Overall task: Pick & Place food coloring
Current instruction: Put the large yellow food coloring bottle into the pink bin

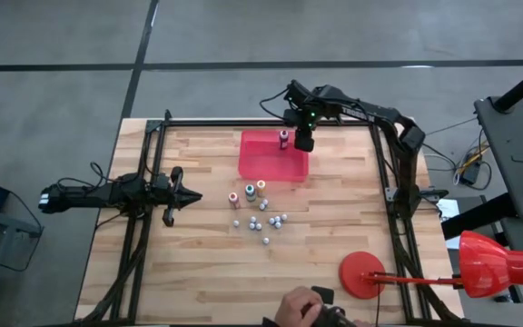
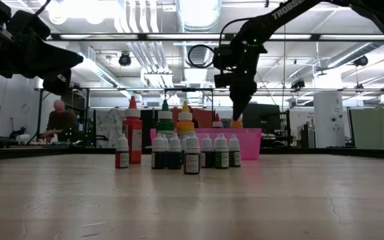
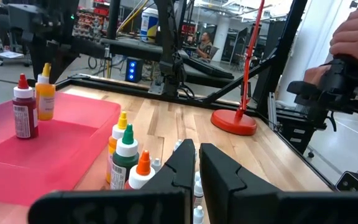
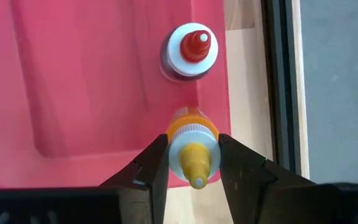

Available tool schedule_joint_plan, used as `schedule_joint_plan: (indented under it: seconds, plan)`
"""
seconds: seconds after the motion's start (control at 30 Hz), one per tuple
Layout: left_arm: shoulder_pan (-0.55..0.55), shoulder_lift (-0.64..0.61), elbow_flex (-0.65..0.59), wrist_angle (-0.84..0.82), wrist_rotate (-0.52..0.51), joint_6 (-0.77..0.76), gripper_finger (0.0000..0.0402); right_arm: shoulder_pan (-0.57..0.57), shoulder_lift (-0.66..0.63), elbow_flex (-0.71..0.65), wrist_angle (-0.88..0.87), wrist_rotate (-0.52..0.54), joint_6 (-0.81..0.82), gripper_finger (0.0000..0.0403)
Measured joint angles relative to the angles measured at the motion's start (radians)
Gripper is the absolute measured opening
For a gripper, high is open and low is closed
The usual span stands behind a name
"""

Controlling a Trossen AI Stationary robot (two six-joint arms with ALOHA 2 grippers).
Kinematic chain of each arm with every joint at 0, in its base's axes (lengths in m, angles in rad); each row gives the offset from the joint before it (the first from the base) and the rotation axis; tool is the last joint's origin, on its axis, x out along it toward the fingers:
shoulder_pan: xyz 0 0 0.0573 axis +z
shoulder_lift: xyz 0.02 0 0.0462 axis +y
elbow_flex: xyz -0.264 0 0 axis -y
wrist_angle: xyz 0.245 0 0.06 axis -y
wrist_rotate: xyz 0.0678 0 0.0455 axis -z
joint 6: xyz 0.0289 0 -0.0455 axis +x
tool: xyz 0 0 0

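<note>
Wooden tabletop carries our remaining food coloring bottles, clustered near its middle; the left hand waits beside them, shut and empty. Farther back, our right hand grips 1 yellow-capped bottle by its cap above the red tray, next to 1 red-capped bottle. We should lower it upright, then open slowly.
</note>
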Motion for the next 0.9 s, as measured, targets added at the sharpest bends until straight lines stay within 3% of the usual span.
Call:
schedule_joint_plan:
  seconds: [0.2, 0.9]
  plan:
    - [0.000, 0.000, 0.000, 0.000, 0.000, 0.000, 0.0000, -0.009, 0.009, 0.000, 0.010, -0.056, -0.006, 0.0109]
    - [0.000, 0.000, 0.000, 0.000, 0.000, 0.000, 0.0000, -0.018, 0.010, -0.033, 0.027, -0.059, 0.008, 0.0109]
